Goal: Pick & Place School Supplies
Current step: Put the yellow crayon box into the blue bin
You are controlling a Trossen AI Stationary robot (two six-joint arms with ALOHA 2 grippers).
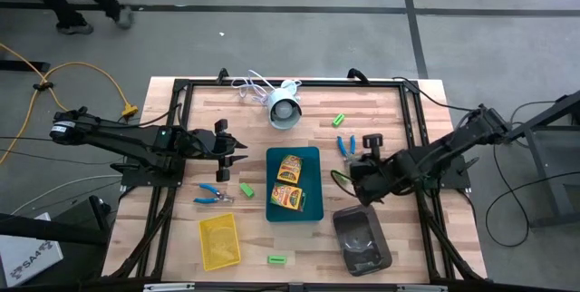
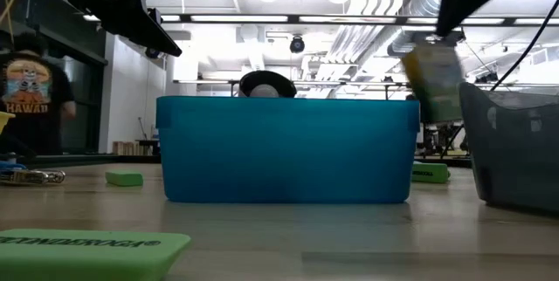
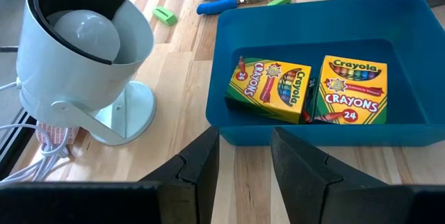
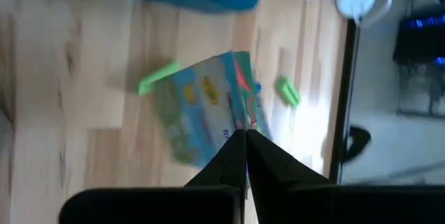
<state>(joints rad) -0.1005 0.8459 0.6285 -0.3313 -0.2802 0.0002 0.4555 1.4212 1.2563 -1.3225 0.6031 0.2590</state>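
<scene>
My right gripper (image 4: 245,140) is shut on a flat printed box (image 4: 208,109), yellow and blue-green, blurred. It hangs over the wood between the teal tray (image 1: 308,209) and the dark grey tray (image 1: 362,238); the low view shows the box (image 2: 432,80) in the air. Two yellow crayon boxes (image 3: 271,88) (image 3: 351,88) lie in the teal tray (image 3: 229,26). My left gripper (image 3: 243,154) stands open and holds nothing, left of the tray in the high view (image 1: 231,144). Green blocks (image 1: 339,121) (image 1: 246,189) (image 1: 277,259) and blue-handled pliers (image 1: 213,194) (image 1: 345,145) lie on the table. My right gripper pinches the printed box at its near edge (image 4: 240,123), between the tips of its two fingers. The fingers slant down at it from above. The box hangs tilted below the fingers, lifted clear of the table.
A white lamp (image 1: 284,109) with a coiled cable stands at the table's far middle. A yellow tray (image 1: 218,240) sits near the front left. A black frame (image 1: 412,102) runs around the tabletop. A person (image 2: 31,89) stands in the room beyond.
</scene>
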